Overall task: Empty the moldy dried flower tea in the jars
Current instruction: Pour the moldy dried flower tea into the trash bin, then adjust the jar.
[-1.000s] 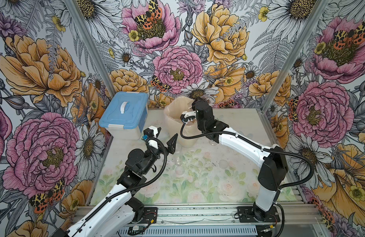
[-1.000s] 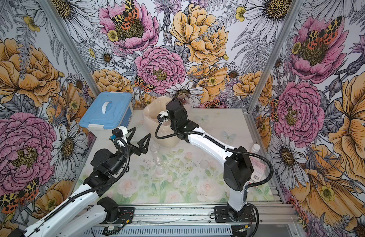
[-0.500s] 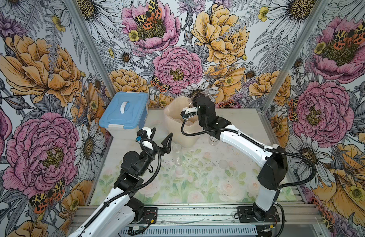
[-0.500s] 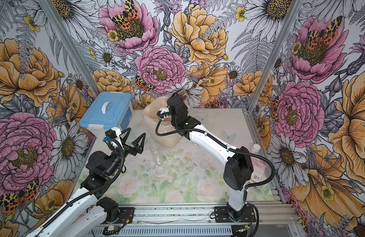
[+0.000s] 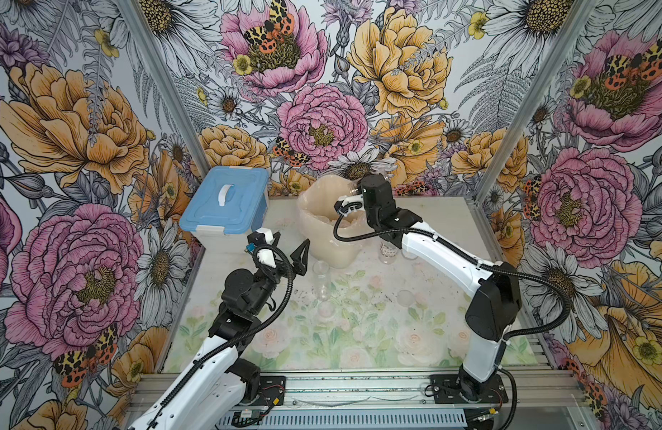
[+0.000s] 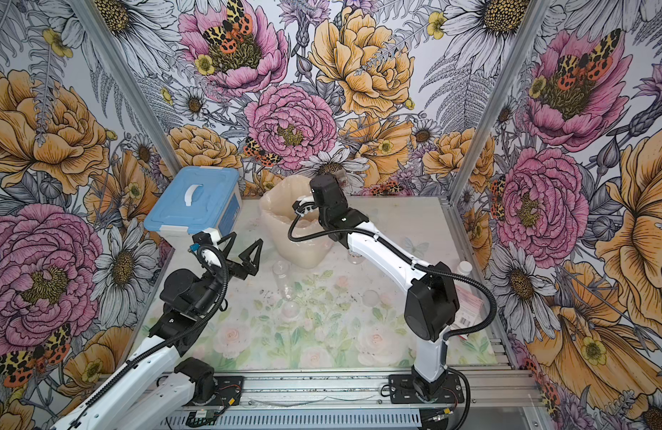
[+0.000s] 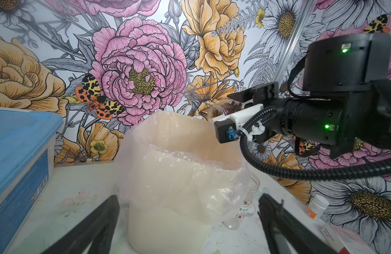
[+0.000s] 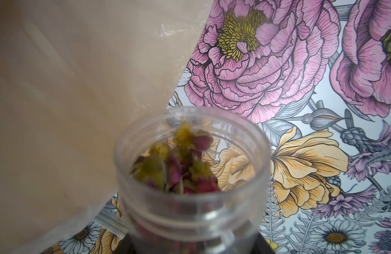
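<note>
The moldy dried flower tea point(image 8: 181, 167), pink and yellowish buds, is seen heaped near the mouth of an uncapped clear jar point(image 8: 190, 211). This jar is tipped nearly level beside the raised rim of the bag-lined waste bin point(image 7: 168, 220) and is pinched by the right end effector point(image 7: 234, 104). No buds are seen falling, so it is judged not yet emptied. In a top view, an unlabelled jar point(image 5: 320, 277) at 6 o'clock of the bin and a labelled jar point(image 5: 389, 253) at 4 o'clock appear empty, with a loose lid point(image 5: 405, 298) on the counter point(image 5: 359, 346). Two of three jars are therefore judged done. The left end effector point(image 6: 246, 242) is held spread wide and empty at 8 o'clock of the bin.
</note>
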### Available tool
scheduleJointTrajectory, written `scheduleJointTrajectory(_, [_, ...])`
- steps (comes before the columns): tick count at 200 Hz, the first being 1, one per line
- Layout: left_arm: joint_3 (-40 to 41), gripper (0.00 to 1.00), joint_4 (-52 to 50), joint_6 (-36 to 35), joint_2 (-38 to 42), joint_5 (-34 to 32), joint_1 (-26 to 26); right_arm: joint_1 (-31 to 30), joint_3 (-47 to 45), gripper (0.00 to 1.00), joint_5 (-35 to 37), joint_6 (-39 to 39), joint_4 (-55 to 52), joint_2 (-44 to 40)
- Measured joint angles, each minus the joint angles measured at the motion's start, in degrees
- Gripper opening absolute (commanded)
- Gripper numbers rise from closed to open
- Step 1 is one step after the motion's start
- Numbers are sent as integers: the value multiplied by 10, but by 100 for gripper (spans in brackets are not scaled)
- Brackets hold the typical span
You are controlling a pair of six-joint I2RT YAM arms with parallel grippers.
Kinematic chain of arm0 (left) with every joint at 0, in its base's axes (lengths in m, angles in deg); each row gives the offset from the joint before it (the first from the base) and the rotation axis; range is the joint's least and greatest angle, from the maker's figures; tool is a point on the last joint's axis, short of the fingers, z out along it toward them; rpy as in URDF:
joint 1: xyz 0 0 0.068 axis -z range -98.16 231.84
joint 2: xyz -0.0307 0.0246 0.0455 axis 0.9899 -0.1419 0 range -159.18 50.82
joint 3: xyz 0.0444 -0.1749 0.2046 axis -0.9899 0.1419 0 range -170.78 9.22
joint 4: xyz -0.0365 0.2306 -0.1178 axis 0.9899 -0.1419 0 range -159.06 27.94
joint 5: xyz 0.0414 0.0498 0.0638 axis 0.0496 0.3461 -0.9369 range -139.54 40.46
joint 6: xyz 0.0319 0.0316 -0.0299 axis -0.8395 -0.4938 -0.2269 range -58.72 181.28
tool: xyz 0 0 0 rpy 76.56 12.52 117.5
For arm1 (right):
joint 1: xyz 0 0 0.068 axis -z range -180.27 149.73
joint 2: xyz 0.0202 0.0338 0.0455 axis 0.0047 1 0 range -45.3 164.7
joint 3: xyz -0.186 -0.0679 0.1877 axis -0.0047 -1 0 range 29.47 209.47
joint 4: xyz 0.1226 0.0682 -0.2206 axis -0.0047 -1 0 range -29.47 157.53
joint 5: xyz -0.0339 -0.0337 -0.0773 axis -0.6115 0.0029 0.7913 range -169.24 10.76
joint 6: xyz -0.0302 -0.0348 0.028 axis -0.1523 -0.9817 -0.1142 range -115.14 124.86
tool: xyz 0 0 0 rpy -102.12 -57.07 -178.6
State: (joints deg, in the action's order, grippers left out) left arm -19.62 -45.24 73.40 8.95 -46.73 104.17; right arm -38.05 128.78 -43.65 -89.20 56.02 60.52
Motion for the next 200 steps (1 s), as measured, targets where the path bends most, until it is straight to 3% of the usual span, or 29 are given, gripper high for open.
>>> scheduleJointTrajectory(40, [-35, 99, -22, 13, -28, 20, -13, 7, 4, 17, -45, 112, -56, 0])
scheduleJointTrajectory(100, [-151, 96, -108, 42, -85, 66, -47, 30, 17, 17, -131, 263, -110, -16])
scheduleJointTrajectory(153, [-260, 89, -182, 83, -158, 172, -99, 56, 17, 17, -220, 384, -123, -56])
scheduleJointTrajectory(200, [-406, 81, -256, 99, -247, 274, -104, 78, -2, 18, -330, 510, -123, -127])
